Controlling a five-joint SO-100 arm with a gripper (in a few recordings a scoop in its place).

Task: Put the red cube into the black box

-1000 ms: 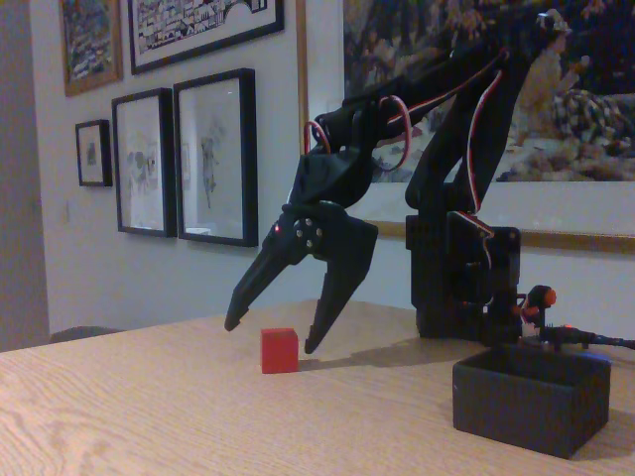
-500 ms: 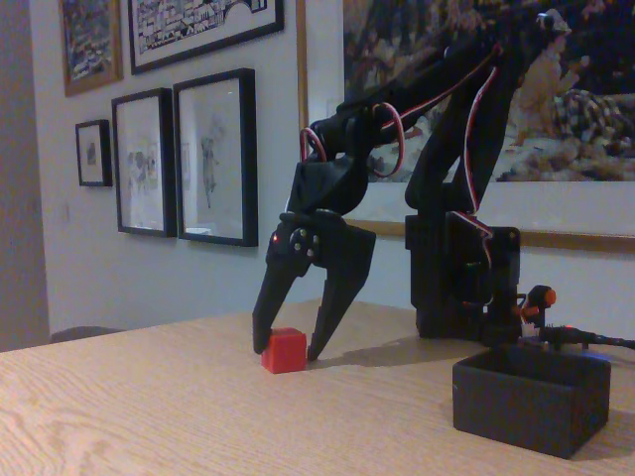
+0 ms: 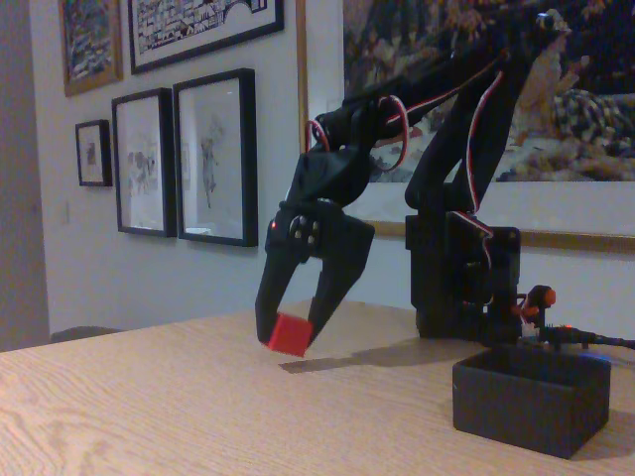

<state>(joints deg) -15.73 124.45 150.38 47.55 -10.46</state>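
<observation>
Fixed view: jaws of the gripper [image 3: 290,332] clamped on the red cube [image 3: 289,335], tips pointing down. Cube tilted, pinched between the two black fingers [image 3: 332,283], clear of the bench [image 3: 198,407], its shadow on the wood just below and to the right. Black arm [image 3: 417,99] arching up from the jaws and back to the tall black base [image 3: 461,268] at the far side of the bench. Black box [image 3: 531,397] on the bench at lower right, well apart from the cube, open top facing up. Framed pictures [image 3: 213,154] on the wall behind.
</observation>
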